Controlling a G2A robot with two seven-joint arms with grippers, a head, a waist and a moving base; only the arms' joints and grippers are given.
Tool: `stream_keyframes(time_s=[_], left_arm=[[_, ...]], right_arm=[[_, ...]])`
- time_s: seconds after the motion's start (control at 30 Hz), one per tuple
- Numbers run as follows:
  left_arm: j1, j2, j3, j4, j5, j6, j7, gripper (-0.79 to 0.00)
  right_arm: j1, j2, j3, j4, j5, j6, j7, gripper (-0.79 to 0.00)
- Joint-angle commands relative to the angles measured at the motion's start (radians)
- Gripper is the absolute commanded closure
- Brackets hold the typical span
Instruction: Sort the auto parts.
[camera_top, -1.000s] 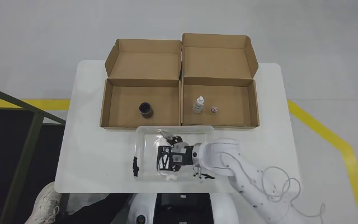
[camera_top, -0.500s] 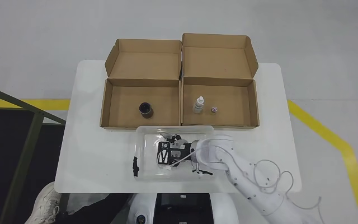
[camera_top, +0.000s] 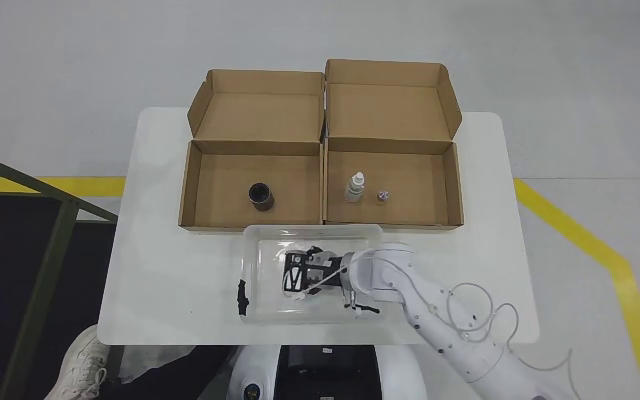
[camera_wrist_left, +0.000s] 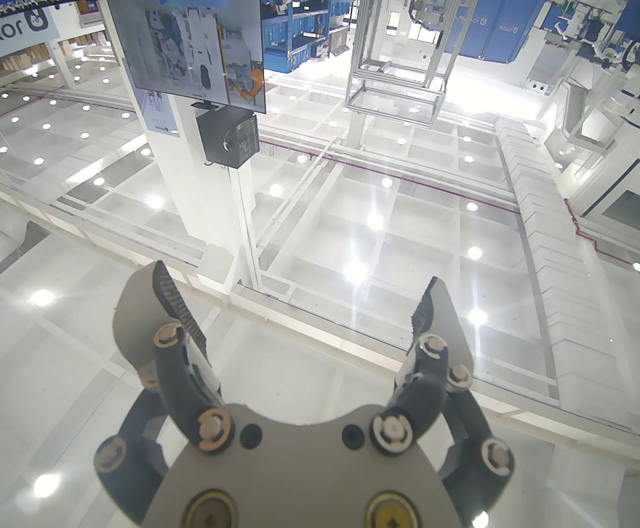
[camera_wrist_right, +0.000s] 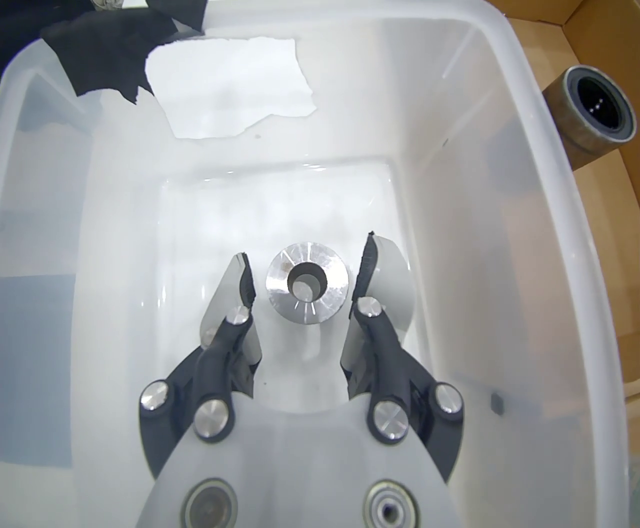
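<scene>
The right end effector (camera_wrist_right: 306, 250) hangs inside the clear plastic bin (camera_wrist_right: 500, 150) on the worktop (camera_top: 170, 280), fingers apart, one on either side of a silver metal bushing (camera_wrist_right: 306, 289) that stands on the bin's floor; a narrow gap shows on each side. Just beyond the bin sit two open cardboard boxes: one (camera_top: 222, 190) holds a dark cylinder (camera_top: 261, 195), the other (camera_top: 420, 190) a small white bottle (camera_top: 355, 187). The left end effector (camera_wrist_left: 296, 275) points up at the ceiling, away from the bin, fingers wide apart and holding nothing.
</scene>
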Motion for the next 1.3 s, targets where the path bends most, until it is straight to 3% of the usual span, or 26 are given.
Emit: stream_keyframes(time_s=[0.0,0.13,0.23,0.27,0.33,1.27], left_arm=[[0.0,0.0,0.0,0.0,0.0,0.0,0.0,-0.785],[0.0,0.0,0.0,0.0,0.0,0.0,0.0,-0.785],[0.0,0.0,0.0,0.0,0.0,0.0,0.0,-0.785],[0.0,0.0,0.0,0.0,0.0,0.0,0.0,-0.785],[0.0,0.0,0.0,0.0,0.0,0.0,0.0,-0.785],[0.0,0.0,0.0,0.0,0.0,0.0,0.0,-0.785]], right_arm=[[0.001,0.0,-0.002,0.007,-0.001,0.001,-0.003,-0.369],[0.005,-0.001,-0.004,0.02,0.005,0.001,-0.01,-0.348],[0.005,-0.001,-0.004,0.02,0.011,0.001,-0.017,-0.219],[0.005,-0.001,-0.002,0.016,0.015,-0.001,-0.021,-0.071],[0.002,0.001,0.005,0.007,0.026,-0.01,-0.03,0.0],[-0.103,0.06,0.178,-0.36,0.205,-0.125,-0.06,0.0]])
